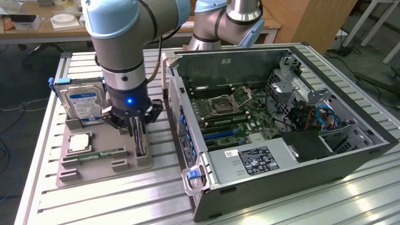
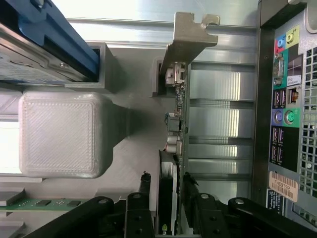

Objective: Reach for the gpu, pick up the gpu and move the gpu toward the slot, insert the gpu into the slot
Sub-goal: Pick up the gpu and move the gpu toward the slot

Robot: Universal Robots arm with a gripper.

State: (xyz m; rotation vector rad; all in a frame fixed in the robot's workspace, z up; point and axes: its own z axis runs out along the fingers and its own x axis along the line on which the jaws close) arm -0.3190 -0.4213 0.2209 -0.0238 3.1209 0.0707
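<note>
Now, gripper (image 1: 138, 143) astride upright gpu (image 2: 167, 196), beside hard drive (image 1: 84, 101) — jaws seemingly ajar

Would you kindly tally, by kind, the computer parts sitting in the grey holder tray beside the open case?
Hard drive: 1
Processor chip: 1
Memory stick: 1
gpu: 1
Total: 4

A robotics lab: two robot arms (image 1: 125, 42) (image 1: 233, 23) at a ribbed aluminium bench (image 1: 93, 201), an opened computer case (image 1: 350, 154), a cluttered desk (image 1: 37, 32) upper left of the exterior view, loose cables (image 1: 16, 107) on the floor.
</note>
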